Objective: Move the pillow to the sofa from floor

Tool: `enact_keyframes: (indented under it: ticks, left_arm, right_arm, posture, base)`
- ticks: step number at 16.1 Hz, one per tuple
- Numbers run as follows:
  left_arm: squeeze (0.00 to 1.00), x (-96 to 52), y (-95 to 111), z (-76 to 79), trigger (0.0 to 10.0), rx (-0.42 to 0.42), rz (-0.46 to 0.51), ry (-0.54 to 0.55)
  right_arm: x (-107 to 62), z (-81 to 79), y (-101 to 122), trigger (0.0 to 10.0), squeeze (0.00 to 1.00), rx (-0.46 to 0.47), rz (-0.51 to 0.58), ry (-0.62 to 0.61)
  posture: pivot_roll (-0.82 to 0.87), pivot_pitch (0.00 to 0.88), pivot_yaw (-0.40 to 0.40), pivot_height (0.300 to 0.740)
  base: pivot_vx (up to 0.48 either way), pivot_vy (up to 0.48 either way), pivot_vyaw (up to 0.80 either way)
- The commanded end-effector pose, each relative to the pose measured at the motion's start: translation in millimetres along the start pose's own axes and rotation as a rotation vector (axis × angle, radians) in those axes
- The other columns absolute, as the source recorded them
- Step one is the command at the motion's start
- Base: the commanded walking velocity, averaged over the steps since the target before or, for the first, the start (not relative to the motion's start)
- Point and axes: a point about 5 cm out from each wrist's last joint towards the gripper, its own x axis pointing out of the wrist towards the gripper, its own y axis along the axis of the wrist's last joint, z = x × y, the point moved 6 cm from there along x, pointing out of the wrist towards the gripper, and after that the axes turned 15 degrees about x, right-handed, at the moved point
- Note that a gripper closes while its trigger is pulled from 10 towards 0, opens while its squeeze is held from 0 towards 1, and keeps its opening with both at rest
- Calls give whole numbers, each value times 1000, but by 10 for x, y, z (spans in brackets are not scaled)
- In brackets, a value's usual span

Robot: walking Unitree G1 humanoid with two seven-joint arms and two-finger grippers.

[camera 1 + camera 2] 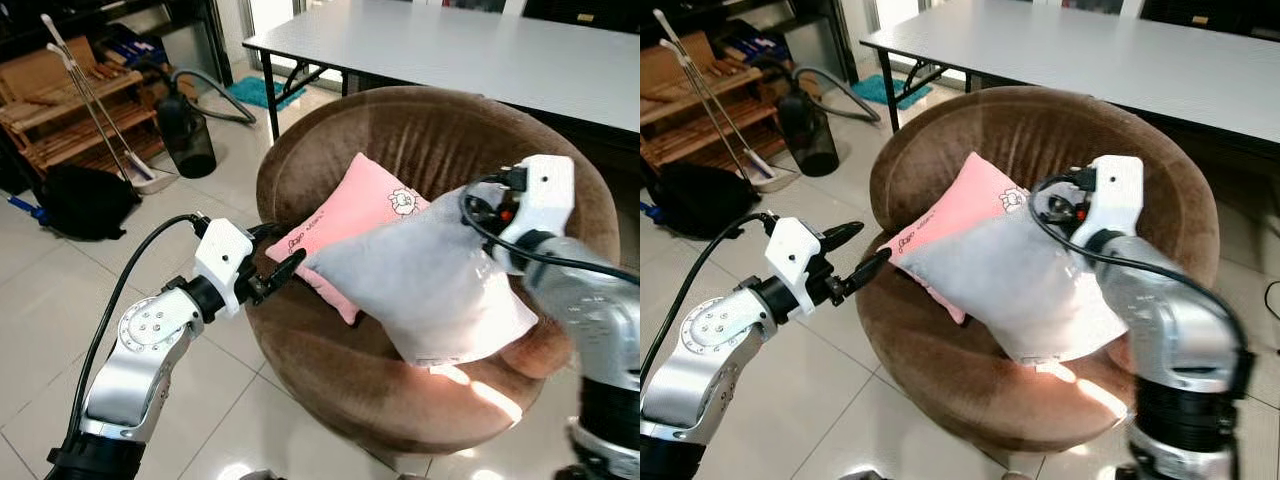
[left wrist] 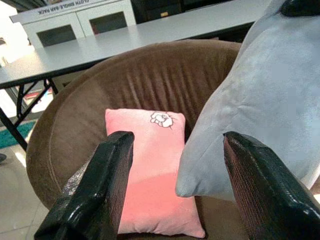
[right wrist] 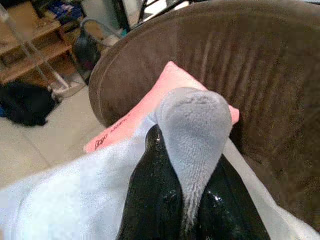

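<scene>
Two pillows lay over the seat of the round brown sofa [image 1: 420, 150], which stood on the pale tiled floor [image 1: 60, 290] just in front of a long grey table [image 1: 480, 50]. At the robot's far left a wooden rack [image 1: 60, 110] stood against the wall, with a black bag [image 1: 85, 200] on the tiles before it, a long-handled dustpan [image 1: 110, 125] leaning beside it, and a dark vacuum canister [image 1: 185, 130] with its hose curling toward a teal mat [image 1: 260, 92].

Of the pillows, the grey pillow [image 1: 430, 280] was the larger; it was held up above the sofa's seat, tilted, with its lower end hanging over the front part of the cushion and its left corner overlapping the pink pillow [image 1: 345, 215]. The pink pillow leaned against the sofa's back and carried a small cartoon patch [image 2: 161, 119] near its upper edge.

The right gripper [image 3: 187, 200] was pinching an upper corner of the grey pillow, the fabric bunched up between its two black fingers [image 3: 150, 190]. The left gripper [image 1: 275, 262] reached toward the sofa's left edge, its fingers [image 2: 95, 190] spread apart and holding nothing, their tips just short of the grey pillow's left corner.
</scene>
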Motion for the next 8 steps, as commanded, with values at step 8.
enact_keyframes:
  ticks: [8]
  left_arm:
    - [0, -15, 21, 47, 10000, -8, 5, -43]
  right_arm:
    - [-272, -132, 211, 10000, 0, -104, -135, 83]
  posture:
    - [-31, 39, 58, 740]
  base:
    - [0, 0, 0]
